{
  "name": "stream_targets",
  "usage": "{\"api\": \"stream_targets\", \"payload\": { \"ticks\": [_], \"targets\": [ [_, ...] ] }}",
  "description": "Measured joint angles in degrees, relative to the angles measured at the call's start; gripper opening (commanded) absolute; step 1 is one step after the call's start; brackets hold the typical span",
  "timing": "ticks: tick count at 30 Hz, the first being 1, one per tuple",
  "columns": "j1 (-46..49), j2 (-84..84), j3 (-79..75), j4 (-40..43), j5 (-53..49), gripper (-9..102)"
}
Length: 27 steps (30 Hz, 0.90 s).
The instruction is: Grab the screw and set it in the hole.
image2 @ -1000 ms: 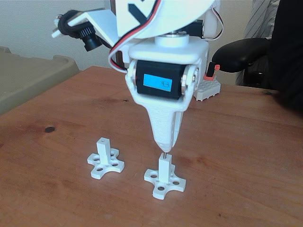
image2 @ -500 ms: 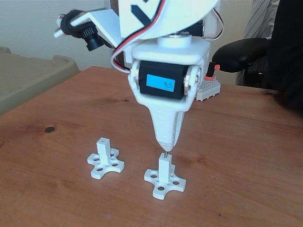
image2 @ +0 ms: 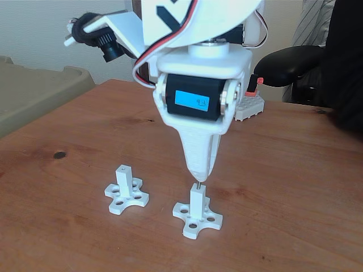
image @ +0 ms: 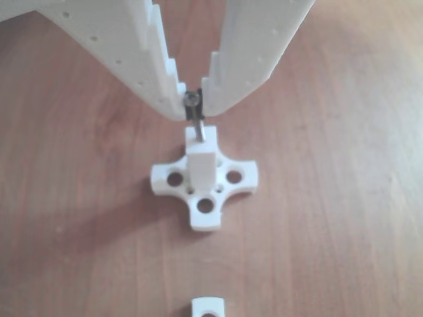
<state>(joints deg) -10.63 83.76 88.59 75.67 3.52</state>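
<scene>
Your desk [image2: 295, 187] is brown wood and carries two white cross-shaped fixtures, each with a square upright post. In the fixed view, the arm [image2: 198, 51] comes down from the top of the frame, with a blue-lit servo block above the tapered white hand [image2: 198, 177]. A black camera [image2: 102, 42] is mounted on a bracket at the arm's upper left. Behind the arm, near the far desk edge, sits a grey studded block [image2: 249, 106] with a red part on it.

The near fixture [image2: 197, 218] stands directly below the hand; the second fixture [image2: 126, 195] stands to its left in this view, well apart from the hand.

In the other view, the hand [image: 193, 109] enters from the top, and its two white fingers [image: 152, 59] converge at the tips, clamped on the screw [image: 194, 119]. The screw head sits between the fingertips, and the shaft points down at the post [image: 201, 158]. The shaft's lower end meets the post's top face, where the hole [image: 198, 140] lies; you cannot tell how far the tip has entered. In the fixed view, the screw [image2: 198, 183] shows as a thin line bridging the fingertips and the post top.
</scene>
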Motion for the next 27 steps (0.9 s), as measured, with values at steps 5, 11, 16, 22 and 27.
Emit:
{"api": "stream_targets", "payload": {
  "ticks": [5,11,16,22,27],
  "targets": [
    [0.0,-1.0,-0.1,-0.6,0.0,-4],
    [0.0,-1.0,-0.1,-0.6,0.0,-1],
    [0.0,-1.0,0.2,-0.6,0.0,3],
    [0.0,-1.8,0.3,-0.8,0.0,3],
    [0.0,-1.9,0.3,-0.8,0.0,5]
  ]
}}
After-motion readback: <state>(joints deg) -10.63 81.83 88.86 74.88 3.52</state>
